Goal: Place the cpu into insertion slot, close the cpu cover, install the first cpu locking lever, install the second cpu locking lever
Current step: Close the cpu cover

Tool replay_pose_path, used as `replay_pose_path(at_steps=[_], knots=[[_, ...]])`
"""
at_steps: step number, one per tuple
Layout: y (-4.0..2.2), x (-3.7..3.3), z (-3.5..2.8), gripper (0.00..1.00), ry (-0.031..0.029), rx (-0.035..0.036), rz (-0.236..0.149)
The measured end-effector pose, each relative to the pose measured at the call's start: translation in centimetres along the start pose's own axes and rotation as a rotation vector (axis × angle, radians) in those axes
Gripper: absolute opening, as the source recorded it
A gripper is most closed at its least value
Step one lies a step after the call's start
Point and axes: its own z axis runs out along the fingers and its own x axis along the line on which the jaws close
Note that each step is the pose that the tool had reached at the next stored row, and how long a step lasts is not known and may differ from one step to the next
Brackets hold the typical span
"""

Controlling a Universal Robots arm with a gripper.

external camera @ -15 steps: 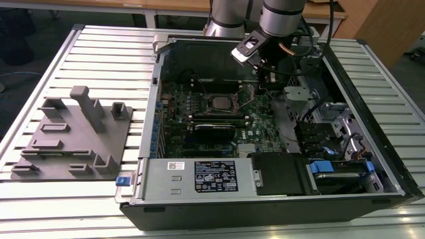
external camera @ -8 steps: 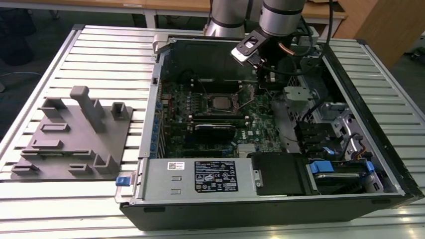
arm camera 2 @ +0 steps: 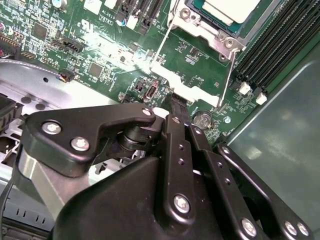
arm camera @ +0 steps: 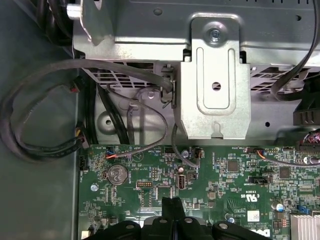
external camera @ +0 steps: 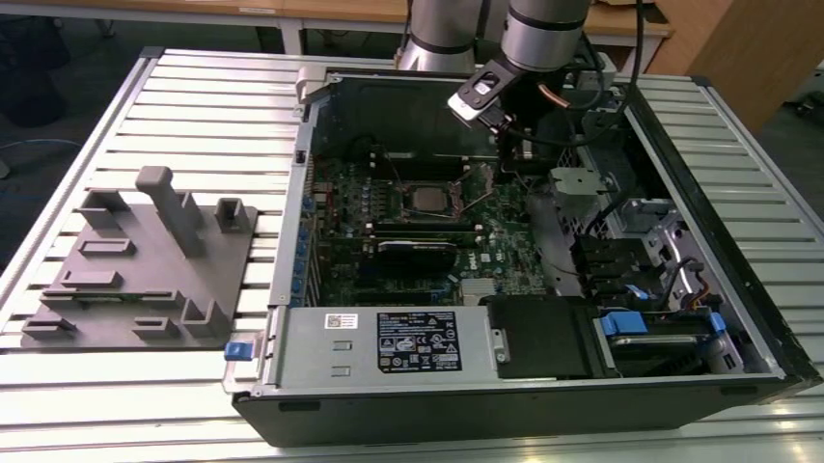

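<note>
The cpu (external camera: 425, 198) (arm camera 2: 231, 7), a pale silvery square, lies in the insertion slot (external camera: 400, 183) on the green board inside the open computer case. The silver cpu cover (arm camera 2: 226, 42) is still open, raised beside the socket. The raised cover's two thin sides run from the socket toward a bright metal tab (arm camera 2: 192, 92). My gripper (external camera: 507, 154) (arm camera 2: 177, 100) (arm camera: 172, 202) hangs over the board toward the exterior view's right of the socket. Its black fingers are pressed together with nothing between them, and the tip sits just short of that tab.
A grey fixture block (external camera: 142, 260) stands on the slatted table at the exterior view's left. Inside the case are a grey power supply (external camera: 373, 342), a black card (external camera: 415, 253), a drive bay with blue tabs (external camera: 620, 323), a silver bracket (arm camera: 215, 85), black cables (arm camera: 50, 125) and a coin battery (arm camera: 117, 175).
</note>
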Motion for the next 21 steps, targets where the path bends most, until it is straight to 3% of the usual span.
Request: replay_pose_path(at_steps=[11,21], knots=[[-0.18,0.02,0.17,0.10,0.0000,-0.0002,0.000],[-1.66,0.00,0.10,0.10,0.0000,-0.0067,0.000]])
